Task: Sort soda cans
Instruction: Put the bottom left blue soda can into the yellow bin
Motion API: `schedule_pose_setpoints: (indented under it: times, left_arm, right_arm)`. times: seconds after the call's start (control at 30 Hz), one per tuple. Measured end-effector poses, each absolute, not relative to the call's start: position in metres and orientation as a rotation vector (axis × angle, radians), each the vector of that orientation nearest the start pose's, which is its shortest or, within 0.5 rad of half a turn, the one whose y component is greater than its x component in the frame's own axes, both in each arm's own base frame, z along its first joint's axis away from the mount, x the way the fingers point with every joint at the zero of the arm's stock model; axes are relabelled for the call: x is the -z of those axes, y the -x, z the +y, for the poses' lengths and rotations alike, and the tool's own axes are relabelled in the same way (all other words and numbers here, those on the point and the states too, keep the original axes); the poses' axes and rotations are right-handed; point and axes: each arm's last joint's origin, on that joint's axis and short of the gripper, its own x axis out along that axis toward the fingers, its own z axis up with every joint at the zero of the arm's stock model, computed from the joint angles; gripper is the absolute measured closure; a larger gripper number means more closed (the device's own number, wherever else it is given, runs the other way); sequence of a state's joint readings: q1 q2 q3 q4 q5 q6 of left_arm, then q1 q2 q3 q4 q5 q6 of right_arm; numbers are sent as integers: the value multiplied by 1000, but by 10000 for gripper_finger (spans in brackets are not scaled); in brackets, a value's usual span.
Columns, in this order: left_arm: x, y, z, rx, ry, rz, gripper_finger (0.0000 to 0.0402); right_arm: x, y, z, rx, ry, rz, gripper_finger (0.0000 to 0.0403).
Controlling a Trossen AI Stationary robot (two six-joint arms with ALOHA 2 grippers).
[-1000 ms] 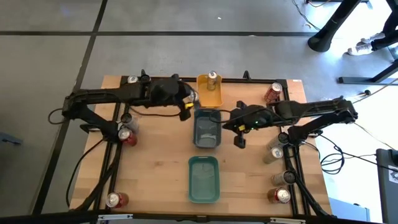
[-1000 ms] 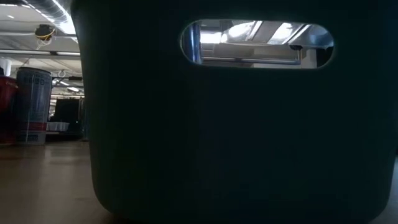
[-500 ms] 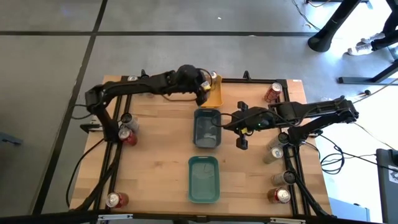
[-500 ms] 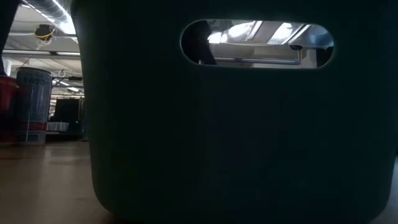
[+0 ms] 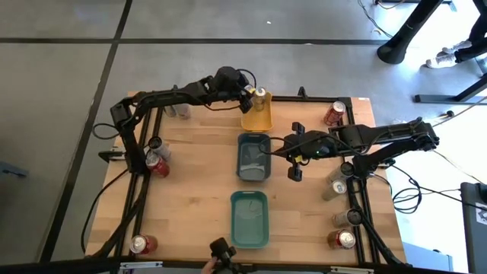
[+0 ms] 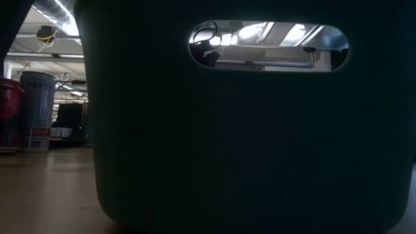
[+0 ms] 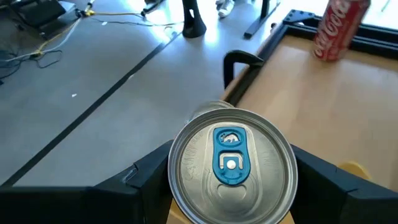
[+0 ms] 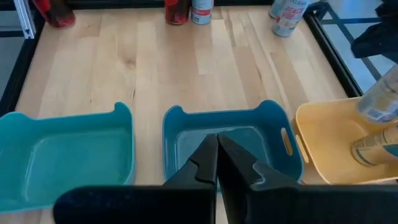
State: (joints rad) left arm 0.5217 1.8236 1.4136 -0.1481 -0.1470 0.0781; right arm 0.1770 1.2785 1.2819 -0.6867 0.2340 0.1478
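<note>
My left gripper [image 5: 253, 95] reaches over the yellow tray [image 5: 257, 119] at the far middle and is shut on a soda can [image 7: 231, 165] with a silver top and a blue tab. The right wrist view shows this can [image 8: 379, 99] inside the tray's walls, beside a second can [image 8: 370, 149]. I cannot tell whether the held can's base is on the tray floor. My right gripper [image 8: 217, 149] hangs shut and empty over the grey-blue middle tray [image 5: 253, 160]. My left gripper pinches the can between its two fingers [image 7: 146, 183], one on each side of the body just under the top rim [image 7: 177, 171]. The fingers come from the table's left, slanting down a little. The can stands upright, top up.
A teal tray [image 5: 249, 219] lies near the front edge and fills the low view [image 6: 260, 130]. Loose cans stand along the left edge [image 5: 157, 164], at the far left [image 5: 179, 110], far right [image 5: 333, 114] and right edge [image 5: 335, 183]. A dark object [image 5: 221, 251] shows at the near edge.
My left gripper has carried the can from beside the middle tray's far left corner toward the table's far edge and slightly right, coming down over the yellow tray. The can has stayed upright in the hold. A dark object has appeared at the near edge.
</note>
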Motion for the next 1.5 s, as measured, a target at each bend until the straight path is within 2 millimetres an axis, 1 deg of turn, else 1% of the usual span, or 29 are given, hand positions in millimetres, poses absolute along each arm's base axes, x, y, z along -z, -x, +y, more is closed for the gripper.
schedule_pose_setpoints:
  times: [0.17,0.4,0.63,0.8,0.9,1.07,1.23,1.4,1.5]
  left_arm:
    - [-265,-355,220,-642,29,578,167]
    - [-255,-348,232,-632,36,535,167]
    - [-236,-340,234,-633,38,563,167]
    - [-230,-339,234,-640,17,530,167]
    - [-224,-337,234,-634,6,549,167]
    - [-222,-332,238,-646,25,568,167]
    - [-215,-327,238,-647,56,648,167]
    - [-213,-320,232,-639,84,737,167]
    - [-217,-318,232,-660,71,748,167]
  right_arm:
    - [-357,-261,40,106,-4,656,393]
    - [-357,-261,40,106,-7,649,393]
    - [-358,-262,40,105,-9,638,393]
    - [-359,-262,40,100,2,629,393]
    - [-359,-262,40,99,4,630,393]
    - [-359,-262,40,96,13,630,393]
    - [-359,-262,40,96,14,630,393]
    - [-359,-262,40,95,18,631,393]
    - [-359,-262,40,89,36,631,393]
